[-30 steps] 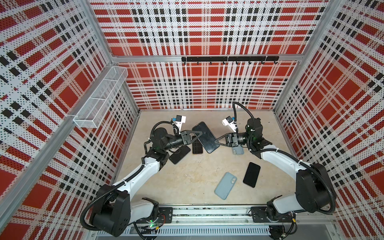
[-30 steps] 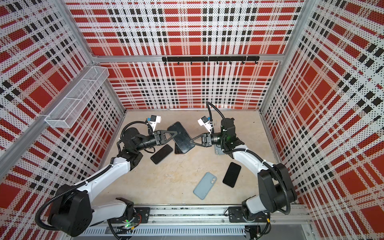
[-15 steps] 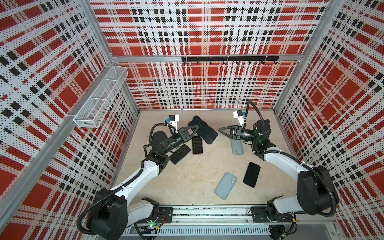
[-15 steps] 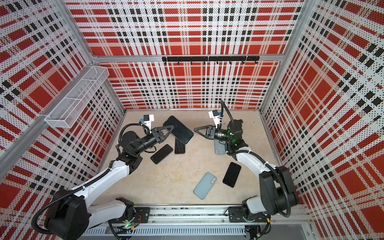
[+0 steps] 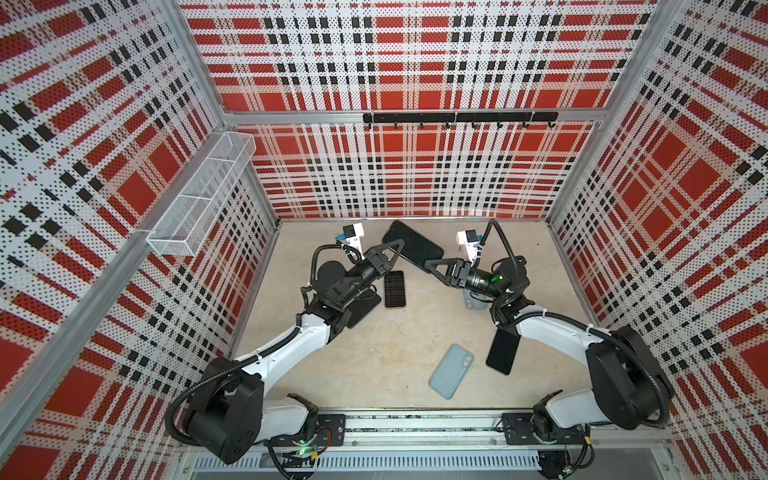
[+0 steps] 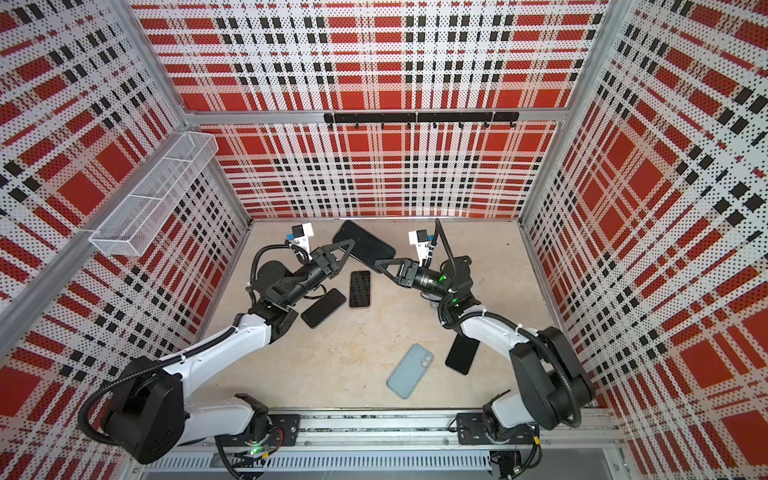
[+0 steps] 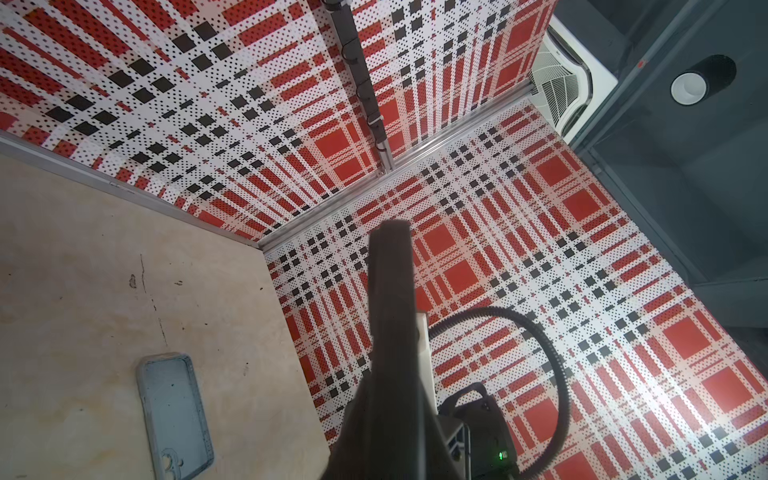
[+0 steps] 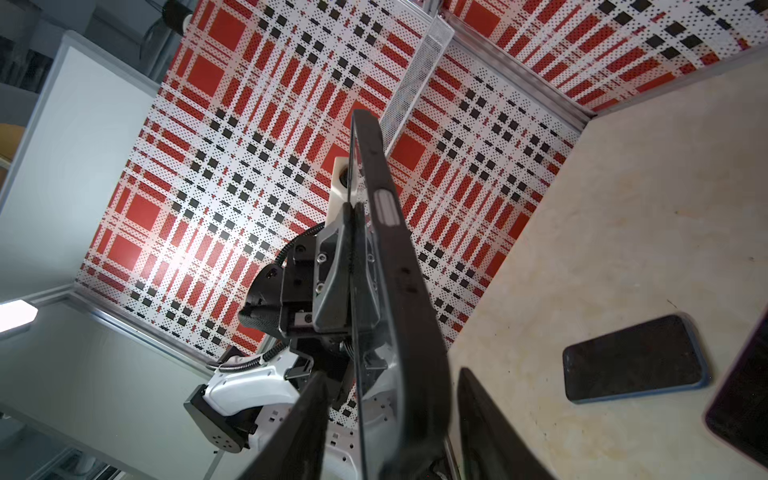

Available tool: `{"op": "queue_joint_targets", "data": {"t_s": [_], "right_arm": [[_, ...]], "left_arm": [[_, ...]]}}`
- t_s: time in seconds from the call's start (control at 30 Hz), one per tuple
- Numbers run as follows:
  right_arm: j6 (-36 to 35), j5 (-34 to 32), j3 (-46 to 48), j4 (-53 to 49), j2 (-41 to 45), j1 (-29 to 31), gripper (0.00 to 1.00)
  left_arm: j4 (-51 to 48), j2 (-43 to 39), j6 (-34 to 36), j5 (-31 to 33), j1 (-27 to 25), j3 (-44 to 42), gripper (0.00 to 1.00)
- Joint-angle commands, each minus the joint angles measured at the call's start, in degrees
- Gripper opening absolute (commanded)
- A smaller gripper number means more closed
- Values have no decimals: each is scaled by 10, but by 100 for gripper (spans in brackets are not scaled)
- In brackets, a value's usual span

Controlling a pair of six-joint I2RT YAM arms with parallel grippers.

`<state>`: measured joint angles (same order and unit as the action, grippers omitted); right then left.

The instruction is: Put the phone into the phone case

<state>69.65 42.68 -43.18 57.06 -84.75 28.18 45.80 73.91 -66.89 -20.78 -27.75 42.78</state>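
Case [image 8: 392, 249], pinched by left end effector [image 5: 395, 248], seemingly holds phone [image 5: 415, 246].

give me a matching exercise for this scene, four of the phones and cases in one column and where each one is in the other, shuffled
Things
1. large black phone
2. light blue phone case with a camera cutout
3. tan-rimmed phone with a dark grid screen
4. black phone beside that blue case

Places
A. flat on the table, partly under the right arm
B. off the table, gripped by the left end effector
C. flat, beside the left arm's wrist
D. flat, nearest the front rail

Pairs: 1-B, 2-D, 3-C, 4-A
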Motion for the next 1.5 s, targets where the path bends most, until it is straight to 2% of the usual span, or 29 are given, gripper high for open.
{"op": "queue_joint_targets", "data": {"t_s": [0.0, 0.17, 0.33, 0.37, 0.4, 0.57, 0.67, 0.73, 0.8, 0.9, 1.03, 1.1, 1.27, 1.47], "right_arm": [[60, -38, -7, 142, -38, 8, 37], [94, -56, -5, 205, -67, 10, 16], [64, -56, 0, 155, -47, 9, 2], [53, -50, -3, 134, -41, 8, 0], [43, -45, -5, 115, -36, 6, 0], [-25, 26, -26, -39, 9, -30, 0], [-140, 116, -70, -239, 35, -63, 0], [-282, 166, -117, -438, 45, -73, 0], [-473, 186, -173, -666, 47, -72, 0], [-639, 192, -218, -866, 34, -70, 0], [-735, 214, -233, -968, 14, -68, 0], [-779, 213, -246, -1022, 1, -58, 0], [-841, 201, -284, -1096, -29, -10, 0], [-870, 196, -306, -1125, -38, -1, 0]], "left_arm": [[58, -3, 1, 31, -9, 20, 0], [58, 0, 16, 32, -13, 13, 0], [48, -2, 38, 3, -12, 11, 0], [36, -4, 47, -10, -11, 14, 3], [22, -6, 55, -27, -7, 17, 14], [-119, -48, 115, -133, 48, 38, 59], [-296, -88, 206, -190, 96, 79, 73], [-450, -105, 302, -206, 121, 128, 80], [-597, -105, 409, -200, 122, 186, 87], [-735, -77, 518, -194, 109, 246, 91], [-789, -40, 582, -196, 78, 263, 95], [-811, -11, 609, -224, 67, 273, 96], [-884, 69, 691, -257, 14, 312, 96], [-930, 119, 739, -293, -23, 322, 87]]}}
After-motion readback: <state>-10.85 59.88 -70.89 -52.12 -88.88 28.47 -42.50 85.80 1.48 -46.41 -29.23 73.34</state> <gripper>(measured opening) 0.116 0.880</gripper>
